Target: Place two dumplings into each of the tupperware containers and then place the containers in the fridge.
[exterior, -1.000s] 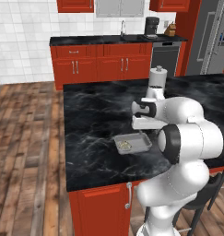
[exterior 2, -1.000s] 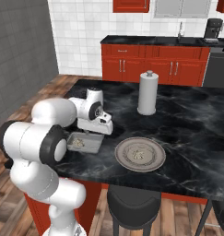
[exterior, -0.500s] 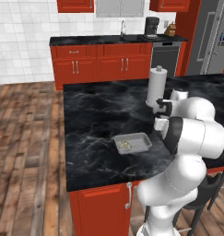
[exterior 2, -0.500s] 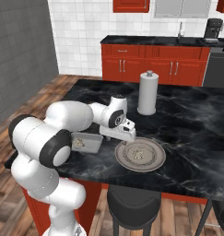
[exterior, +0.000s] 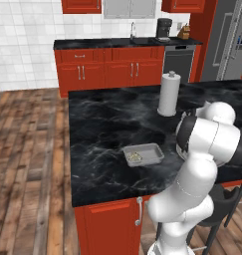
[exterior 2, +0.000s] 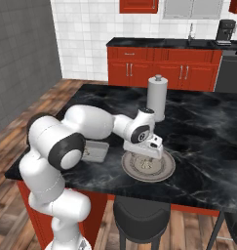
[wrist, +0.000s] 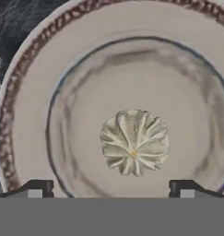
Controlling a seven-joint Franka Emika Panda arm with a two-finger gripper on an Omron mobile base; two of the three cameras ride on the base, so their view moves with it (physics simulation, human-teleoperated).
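The gripper (exterior 2: 148,154) is positioned low over a round plate (exterior 2: 164,173) on the black marble island counter (exterior 2: 203,132). Fingers are spread wide, nothing held between them; in the hand view the two dark tips (wrist: 39,188) stand far apart at the bottom edge, with one dumpling (wrist: 134,142) lying between and just above them on the plate (wrist: 35,115). The dumpling is pale, pleated, round, and rests near the plate's centre, inside a thin dark ring; a brown patterned band is seen along the plate's rim. No contact between tips and dumpling can be made out.

One tupperware container (exterior: 144,154) is seen on the counter (exterior: 102,129) near its front edge, left of the arm in the left base view, with pale dumpling pieces (exterior: 134,157) lying in its left part; their number cannot be told. In the right base view the same container (exterior 2: 95,151) is partly hidden behind the arm's elbow, just beside the plate but apart from it.

A paper towel roll (exterior 2: 157,98) stands upright farther back on the counter. The fridge (exterior: 231,42) is seen at the upper right of the left base view, doors closed. A coffee machine (exterior: 164,28) sits on the back counter.
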